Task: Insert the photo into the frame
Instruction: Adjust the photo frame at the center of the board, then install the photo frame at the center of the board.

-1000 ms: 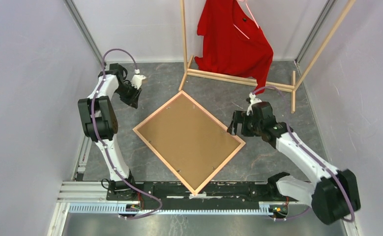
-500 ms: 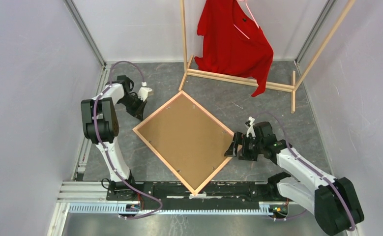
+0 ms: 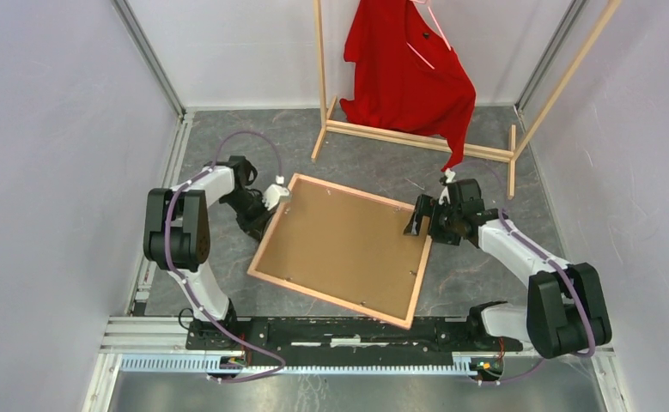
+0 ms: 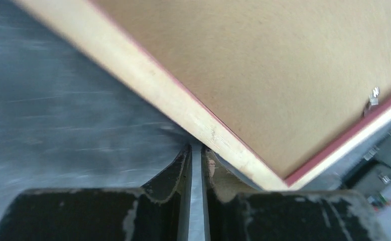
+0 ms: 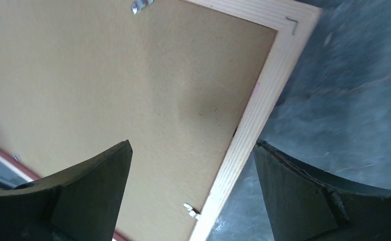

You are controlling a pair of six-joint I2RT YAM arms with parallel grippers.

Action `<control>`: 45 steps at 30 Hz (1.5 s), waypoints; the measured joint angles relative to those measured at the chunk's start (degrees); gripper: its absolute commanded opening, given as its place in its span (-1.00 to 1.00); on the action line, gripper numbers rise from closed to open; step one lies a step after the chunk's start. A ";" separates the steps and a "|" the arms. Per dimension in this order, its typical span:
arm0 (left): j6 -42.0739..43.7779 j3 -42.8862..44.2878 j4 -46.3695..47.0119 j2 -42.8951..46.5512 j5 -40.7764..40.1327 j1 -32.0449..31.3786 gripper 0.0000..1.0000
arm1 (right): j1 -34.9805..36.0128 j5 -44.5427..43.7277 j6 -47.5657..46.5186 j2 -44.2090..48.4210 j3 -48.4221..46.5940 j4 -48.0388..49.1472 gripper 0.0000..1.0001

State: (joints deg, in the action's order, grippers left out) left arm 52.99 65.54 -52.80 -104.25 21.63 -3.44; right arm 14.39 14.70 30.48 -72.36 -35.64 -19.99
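The frame (image 3: 329, 299) lies back up in the middle of the table, its light wood rim around a brown backing board (image 3: 343, 245). The photo is not in view. My left gripper (image 3: 272, 199) is shut, and its tips press against the outer edge of the frame's left side. In the left wrist view the fingertips (image 4: 197, 148) touch the wood rim (image 4: 158, 90). My right gripper (image 3: 416, 221) is open at the frame's far right corner. In the right wrist view its jaws (image 5: 192, 145) straddle the wood rim (image 5: 263, 100) and part of the board (image 5: 133, 90).
A wooden clothes rack (image 3: 416, 137) with a red shirt (image 3: 408, 60) stands at the back, close behind the right gripper. Small metal tabs (image 5: 190, 211) stick out over the board along the rim. Walls close in on left and right.
The frame has turned from a diamond to nearly square-on and shifted right. My left gripper moved down-right to its left side. My right gripper swung back up to the far right corner.
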 measured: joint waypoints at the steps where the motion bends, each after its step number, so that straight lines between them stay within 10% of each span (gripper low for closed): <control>1: 0.96 -0.81 -1.29 0.35 0.68 -0.35 -0.60 | -0.90 -0.33 -0.83 -0.31 -0.79 0.17 0.96; 9: 5.46 -4.66 -11.28 0.90 4.39 -0.15 -0.60 | -3.17 -4.61 -5.68 -1.64 -8.74 0.17 0.92; 15: 4.57 5.14 -12.41 -1.68 10.56 5.38 -0.56 | -1.86 -6.19 -5.20 1.44 -10.23 2.73 0.36; 23: -2.51 7.82 -9.55 -6.84 19.37 5.95 -0.53 | 16.59 -3.74 1.70 -5.40 -9.88 15.12 -0.99; 45: -8.92 5.29 -6.12 -8.74 21.90 5.95 -0.66 | 38.29 -6.88 9.81 -45.59 -37.48 31.56 -1.00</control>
State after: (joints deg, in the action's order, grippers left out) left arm 44.07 70.83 -58.92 -112.99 43.53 2.50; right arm 52.69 7.81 40.29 -117.95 -73.12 11.57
